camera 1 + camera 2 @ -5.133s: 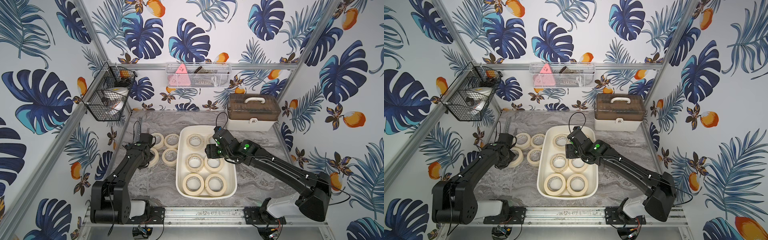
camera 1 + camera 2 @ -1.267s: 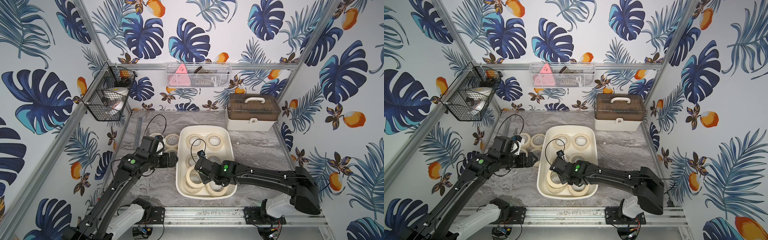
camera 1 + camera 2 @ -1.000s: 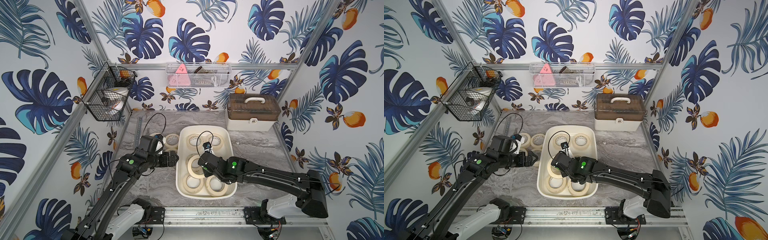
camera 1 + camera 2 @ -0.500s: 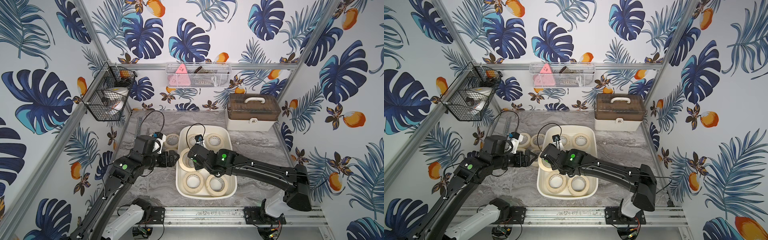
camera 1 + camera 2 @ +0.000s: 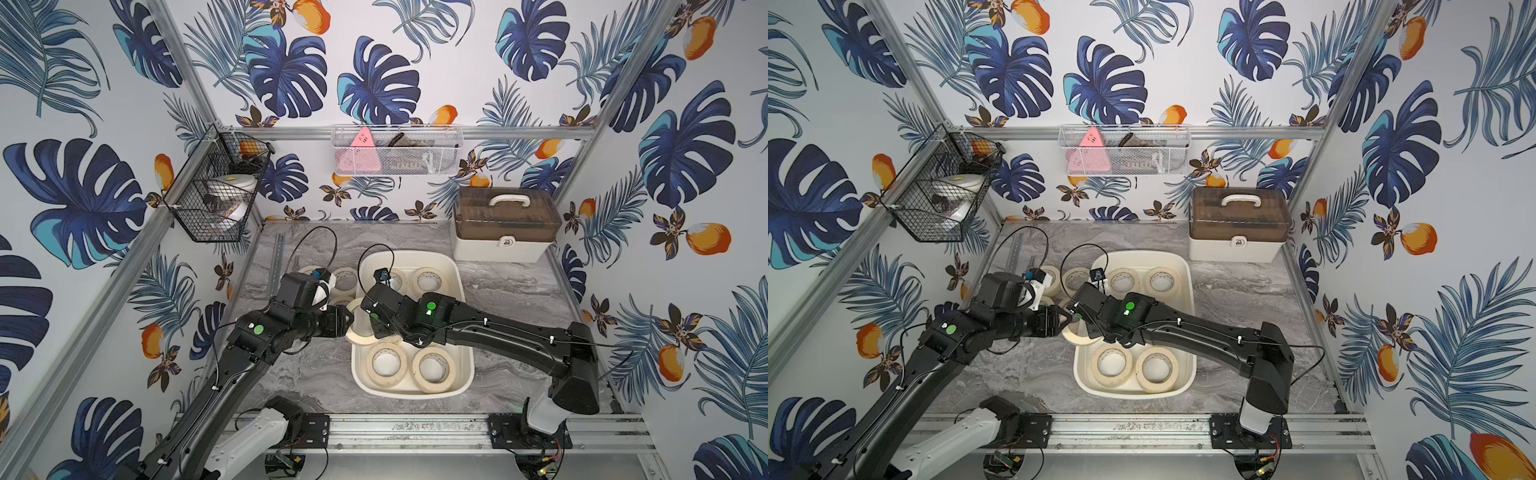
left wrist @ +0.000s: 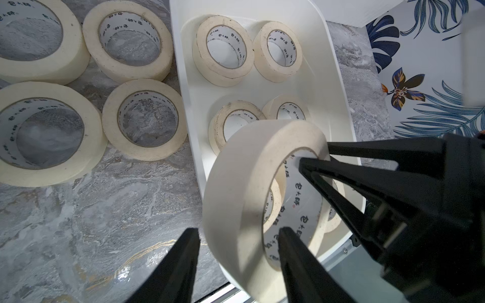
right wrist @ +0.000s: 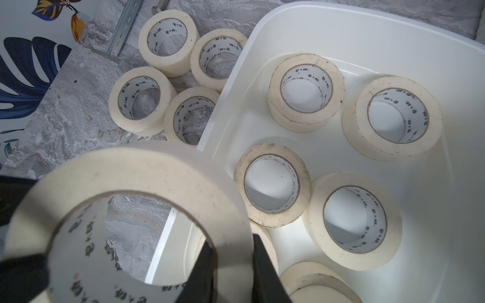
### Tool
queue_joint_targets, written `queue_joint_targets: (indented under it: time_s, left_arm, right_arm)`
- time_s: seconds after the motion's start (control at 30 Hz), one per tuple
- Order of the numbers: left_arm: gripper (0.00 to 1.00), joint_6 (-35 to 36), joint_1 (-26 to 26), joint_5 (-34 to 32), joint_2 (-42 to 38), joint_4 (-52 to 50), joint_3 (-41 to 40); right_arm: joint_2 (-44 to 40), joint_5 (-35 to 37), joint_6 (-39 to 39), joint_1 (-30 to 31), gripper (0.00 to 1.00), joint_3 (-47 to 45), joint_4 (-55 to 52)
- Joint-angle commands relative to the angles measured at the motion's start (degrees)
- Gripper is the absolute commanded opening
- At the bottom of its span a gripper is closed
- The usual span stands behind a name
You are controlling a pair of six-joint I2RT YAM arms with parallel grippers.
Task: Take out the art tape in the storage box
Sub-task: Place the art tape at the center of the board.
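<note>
**A:** where's the art tape (image 5: 360, 338) rn?

**B:** mid-frame, over the storage box (image 5: 409, 255) left rim. right tool (image 7: 232, 246) clenched on its wall, left tool (image 6: 236, 232) jaws spread astride that wall.

This is looking like a robotics lab test booth: a silver aluminium frame (image 5: 291, 132) is holding white wall panels printed with blue tropical leaves (image 5: 457, 62), and two black robot arms (image 5: 498, 332) are standing mounted on a metal base rail (image 5: 415, 432) beside a grey marble-patterned tabletop (image 5: 519, 291).
</note>
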Motion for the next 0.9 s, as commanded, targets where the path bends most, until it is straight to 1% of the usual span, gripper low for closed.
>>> queue_joint_targets:
  time_s: [0.0, 0.07, 0.17, 0.23, 0.27, 0.33, 0.37, 0.57, 0.6, 0.67, 0.8, 0.87]
  left_arm:
    - [0.57, 1.25, -0.71, -2.21, 0.84, 0.16, -0.78]
    - [0.56, 1.07, -1.15, -3.09, 1.28, 0.34, -1.29]
    - [0.48, 0.90, -1.44, -3.75, 1.78, 0.60, -2.02]
    - [0.39, 0.65, -1.52, -3.32, 1.85, 1.37, -2.64]
    - [0.37, 0.54, -1.46, -3.21, 1.99, 1.63, -2.91]
    - [0.30, 0.16, -1.53, -3.56, 2.10, 1.86, -3.18]
    - [0.26, 0.00, -1.52, -3.74, 2.09, 2.00, -3.41]
    - [0.11, -1.63, -1.52, -3.31, 2.31, 4.36, -5.09]
    - [0.10, -2.16, -1.52, -3.53, 2.35, 4.60, -5.26]
    - [0.07, -3.36, -1.52, -4.77, 2.64, 4.26, -5.48]
    - [0.06, -6.54, -1.51, -9.10, 2.75, 2.39, -4.90]
    - [0.08, -8.64, -1.51, -11.22, 2.60, 1.78, -4.80]
  right_arm:
    - [0.25, -1.24, -0.16, 0.09, 0.02, 0.81, 2.25]
    - [0.45, -1.79, -0.38, 0.09, 0.03, 0.85, 2.61]
    - [0.54, -2.25, -0.67, 0.07, 0.05, 0.96, 2.79]
    - [0.42, -2.61, -0.85, 0.09, 0.08, 0.81, 2.92]
    - [0.27, -2.82, -0.94, 0.09, 0.09, 0.71, 2.97]
    - [-0.15, -3.23, -1.18, 0.08, 0.13, 0.22, 3.22]
    - [-0.50, -3.41, -1.29, 0.09, 0.17, -0.11, 3.45]
    - [-3.80, -3.12, -1.70, 0.04, 0.45, -2.52, 4.65]
    - [-4.57, -2.53, -1.44, 0.05, 0.51, -2.78, 4.47]
    - [-6.03, -1.49, -1.10, 0.01, 0.58, -3.54, 4.20]
    - [-9.44, 0.84, -1.08, 0.00, 0.64, -5.54, 3.98]
    - [-11.03, 2.01, -1.21, -0.16, 0.65, -6.74, 4.11]
